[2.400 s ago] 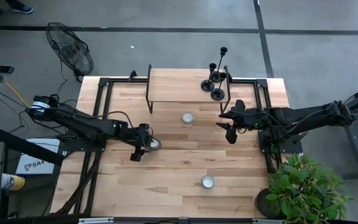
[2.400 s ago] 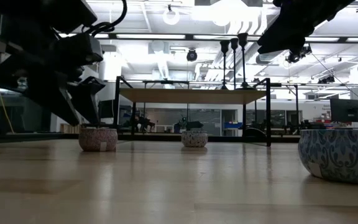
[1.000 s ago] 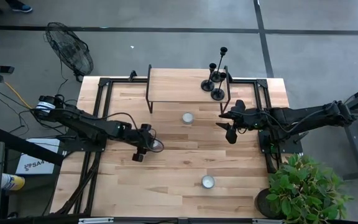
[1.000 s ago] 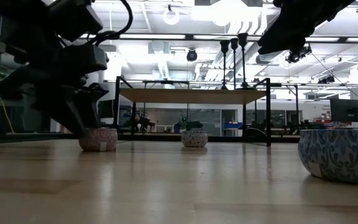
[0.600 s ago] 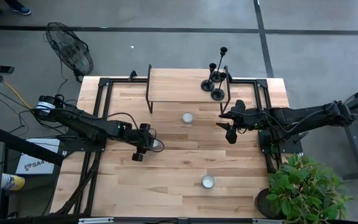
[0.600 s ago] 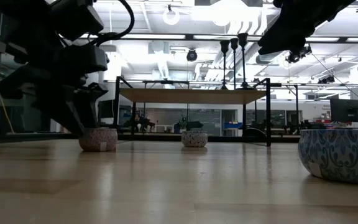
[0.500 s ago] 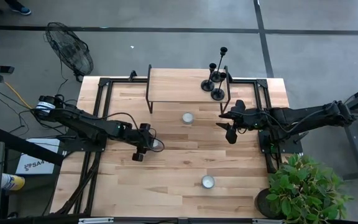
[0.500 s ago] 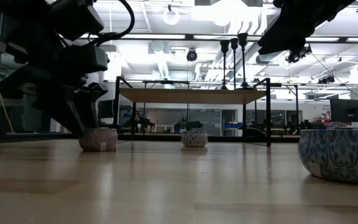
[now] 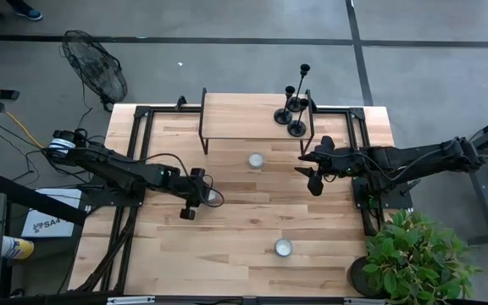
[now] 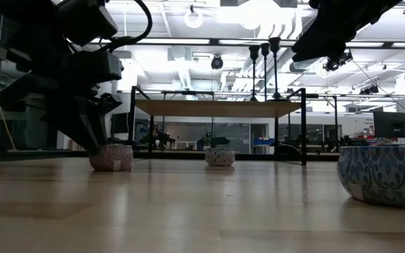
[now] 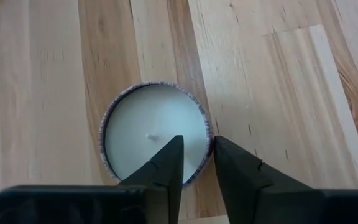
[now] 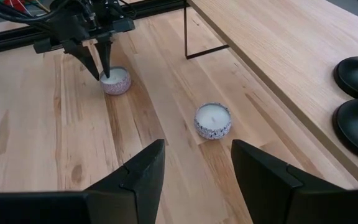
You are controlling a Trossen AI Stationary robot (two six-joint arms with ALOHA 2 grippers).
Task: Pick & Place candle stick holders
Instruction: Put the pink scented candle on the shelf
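1. The left gripper [image 9: 203, 197] is seen closing on the rim of a small round patterned tin candle [image 11: 155, 142], filled with white wax; one finger [image 11: 166, 167] is inside the rim, the other outside.
2. A second patterned tin candle [image 9: 255, 160], also wax-filled, stands mid-table, and a third [image 9: 283, 247] near the front edge.
3. The three black metal candle stick holders [image 9: 295, 110] are clustered on the right end of a raised wooden shelf [image 9: 244, 114].
4. The right gripper [image 9: 310, 175] is held above the table with fingers partly apart.
5. Wax and wick are shown only from above; the low view shows only the tins' sides.
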